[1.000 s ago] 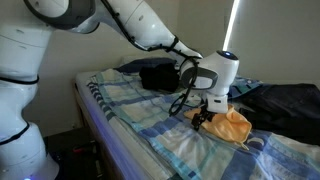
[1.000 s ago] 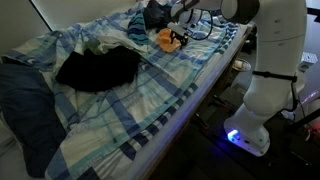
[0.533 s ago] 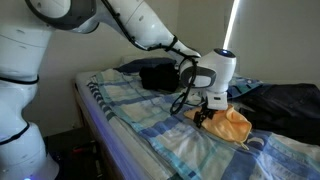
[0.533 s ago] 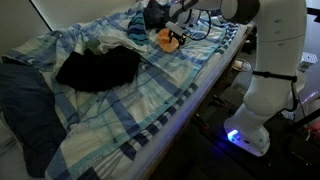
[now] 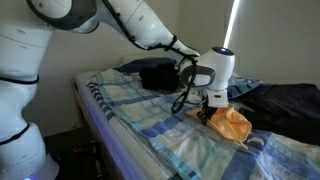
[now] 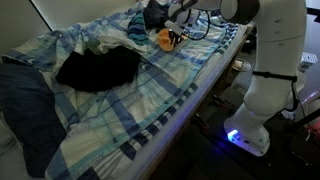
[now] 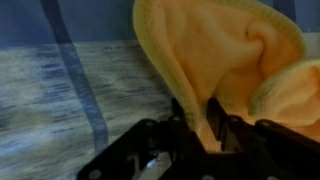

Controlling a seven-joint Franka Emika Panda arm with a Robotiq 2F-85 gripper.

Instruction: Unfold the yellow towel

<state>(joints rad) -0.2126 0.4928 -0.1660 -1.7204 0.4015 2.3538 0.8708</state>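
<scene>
The yellow towel [image 7: 215, 55] lies bunched and folded on the blue-white plaid sheet [image 7: 70, 70]. In the wrist view one edge of it runs down between my gripper's [image 7: 198, 122] two dark fingers, which are closing on the cloth from both sides. In both exterior views the towel [image 5: 232, 122] [image 6: 163, 39] sits near the bed's side, with the gripper [image 5: 207, 115] [image 6: 174, 38] down on its edge, closing on the fold. The part of the towel under the fingers is hidden.
Dark clothing [image 6: 98, 68] lies mid-bed, with more dark fabric [image 5: 290, 100] behind the towel and a black bag [image 5: 157, 76] by the arm. The bed's edge [image 6: 190, 100] drops off beside the robot's white base [image 6: 262, 100].
The gripper is closing from wide open onto the towel's edge. It has also shifted slightly toward the towel, which looks a little more gathered at the fingers.
</scene>
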